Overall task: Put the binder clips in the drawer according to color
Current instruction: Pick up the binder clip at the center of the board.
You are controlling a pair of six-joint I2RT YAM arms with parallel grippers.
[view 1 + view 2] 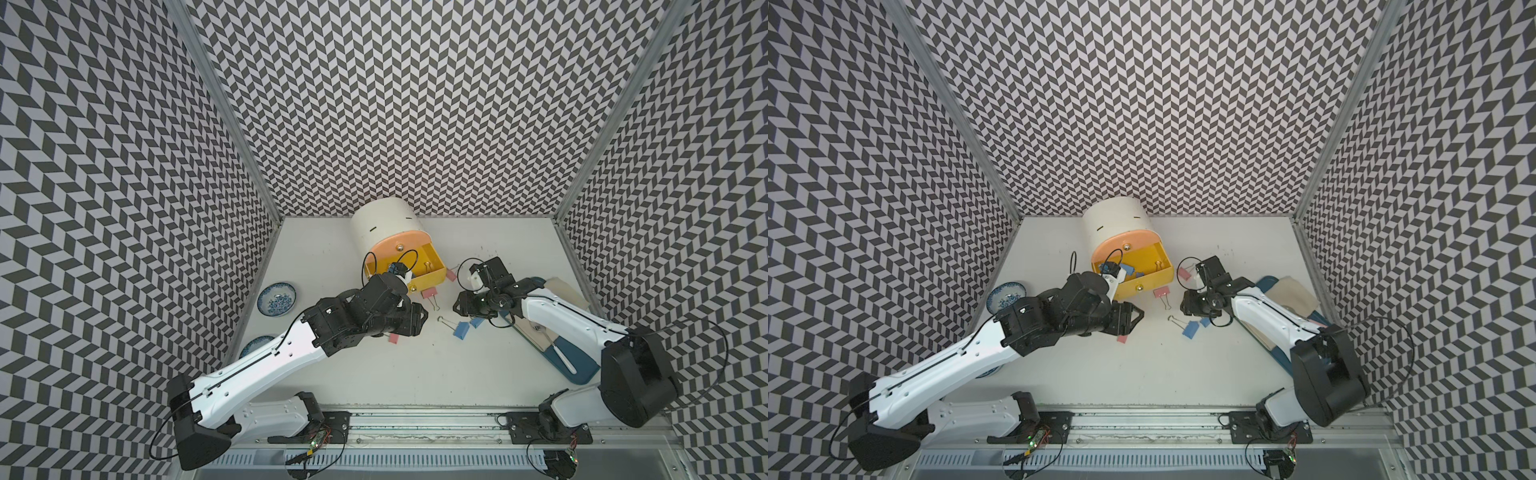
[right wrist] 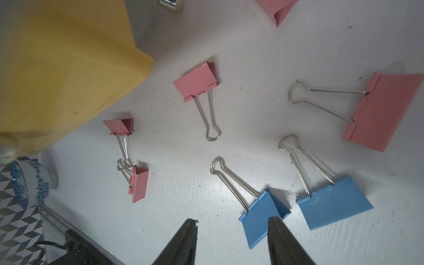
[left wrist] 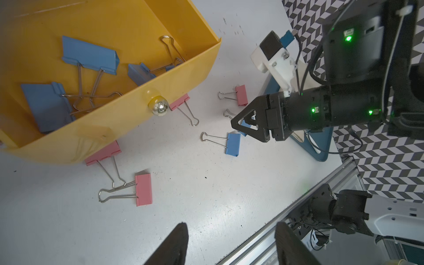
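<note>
- Blue metal binder clips (image 3: 90,55) lie in the yellow plastic drawer (image 3: 188,73); pink clips (image 3: 143,189) dot the white table (image 3: 206,206).
- Both agape, empty: left gripper (image 3: 230,229); right gripper (image 2: 232,221) above a loose blue clip (image 2: 259,213).
- Light, stiff, likely slick: pinch the body.

White table (image 1: 415,374): binder clips (image 3: 232,144), drawer cabinet (image 1: 382,224), bowl (image 1: 276,299), blue tray (image 1: 579,368)
</note>
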